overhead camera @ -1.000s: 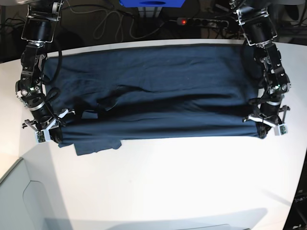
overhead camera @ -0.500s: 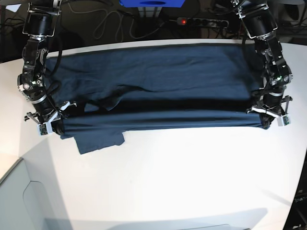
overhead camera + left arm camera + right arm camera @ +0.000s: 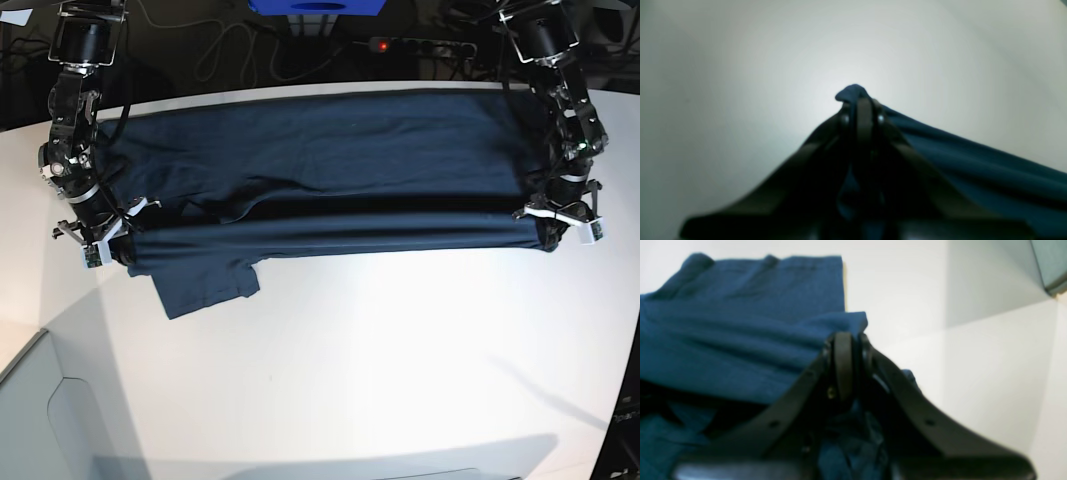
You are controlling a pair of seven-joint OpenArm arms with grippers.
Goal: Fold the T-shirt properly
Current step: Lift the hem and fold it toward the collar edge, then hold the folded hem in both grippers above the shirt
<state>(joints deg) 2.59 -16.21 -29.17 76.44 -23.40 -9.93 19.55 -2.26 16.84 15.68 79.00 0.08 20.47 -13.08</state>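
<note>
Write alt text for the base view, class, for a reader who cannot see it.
A dark navy T-shirt lies spread across a white table, its near edge lifted in a straight fold. The left pincer and right pincer each grip one end of it. One sleeve sticks out below.

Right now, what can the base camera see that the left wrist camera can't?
Only the base view shows the whole T-shirt spread across the white table, with a sleeve hanging out at the front edge, plus both arms and the right tool.

Only the left wrist view shows, close up, a small nub of blue cloth poking out past the closed tips of the left tool.

Both show the dark blue T-shirt, the white table and the left tool pinching the shirt's edge.
</note>
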